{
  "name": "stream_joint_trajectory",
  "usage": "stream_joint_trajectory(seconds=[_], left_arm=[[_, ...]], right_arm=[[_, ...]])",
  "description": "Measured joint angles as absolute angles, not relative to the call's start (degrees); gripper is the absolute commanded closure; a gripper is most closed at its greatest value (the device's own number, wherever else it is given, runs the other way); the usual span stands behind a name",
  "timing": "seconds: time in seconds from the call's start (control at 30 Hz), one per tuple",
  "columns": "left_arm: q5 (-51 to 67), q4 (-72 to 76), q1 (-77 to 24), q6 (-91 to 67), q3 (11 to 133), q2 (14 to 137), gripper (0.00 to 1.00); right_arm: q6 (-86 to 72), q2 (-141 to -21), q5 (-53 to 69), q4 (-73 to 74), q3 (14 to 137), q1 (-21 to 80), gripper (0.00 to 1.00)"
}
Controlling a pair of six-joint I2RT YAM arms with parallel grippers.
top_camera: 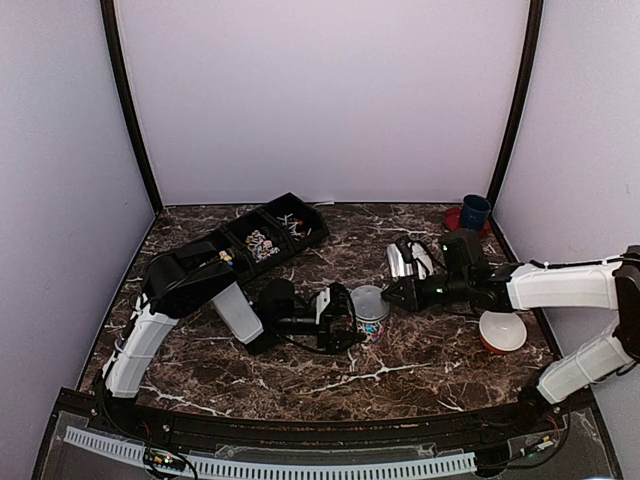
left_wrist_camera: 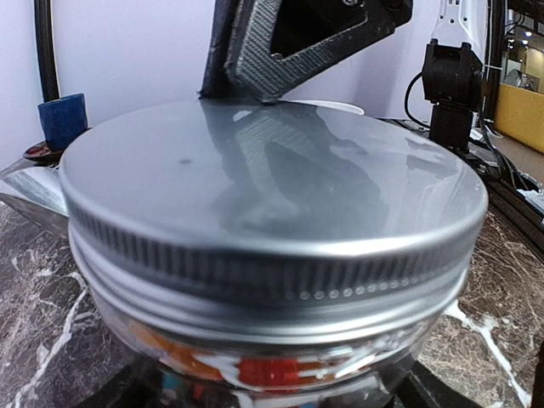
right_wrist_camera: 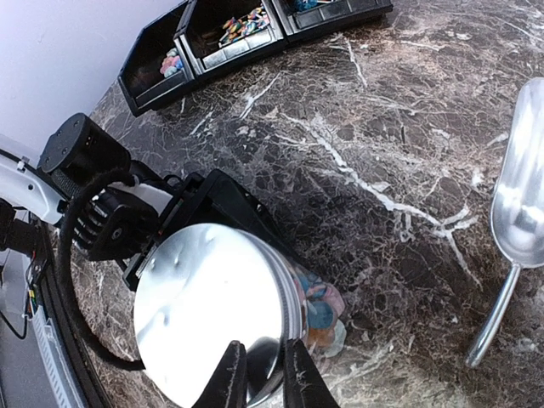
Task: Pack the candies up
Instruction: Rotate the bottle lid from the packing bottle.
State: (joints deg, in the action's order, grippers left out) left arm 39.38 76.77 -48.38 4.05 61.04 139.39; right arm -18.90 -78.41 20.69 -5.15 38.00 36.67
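Note:
A clear jar [top_camera: 371, 322] with a silver lid [top_camera: 368, 298] stands mid-table, and my left gripper [top_camera: 366, 326] is closed around its glass body. In the left wrist view the lid [left_wrist_camera: 263, 183] fills the frame, with candies [left_wrist_camera: 268, 371] showing through the glass below it. My right gripper [right_wrist_camera: 264, 378] reaches in from the right; its tips stand almost together, astride the lid's rim [right_wrist_camera: 293, 297]. Coloured candies [right_wrist_camera: 321, 308] show through the jar's side. More candies [top_camera: 262, 243] lie in the black tray [top_camera: 300, 206] at the back left.
A metal scoop [top_camera: 405, 260] lies just behind the jar, on the right in the right wrist view [right_wrist_camera: 527, 195]. An orange-and-white bowl [top_camera: 502, 332] sits under my right forearm. A blue cup [top_camera: 475, 210] on a red saucer stands in the back right corner.

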Motion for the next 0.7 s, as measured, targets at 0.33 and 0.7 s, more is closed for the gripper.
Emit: stream_joint_trajectory(seconds=[0.33,0.7], left_arm=[[38.5,76.8,-48.4,3.9,61.0,139.4,0.22],[38.7,76.5,-48.6,4.1,61.1,139.4,0.22]], right_arm=[[-21.4,-73.1,21.2,-3.9,33.6,37.1,0.77],[-18.6,-75.0,19.3,3.0,41.9,37.2,0.53]])
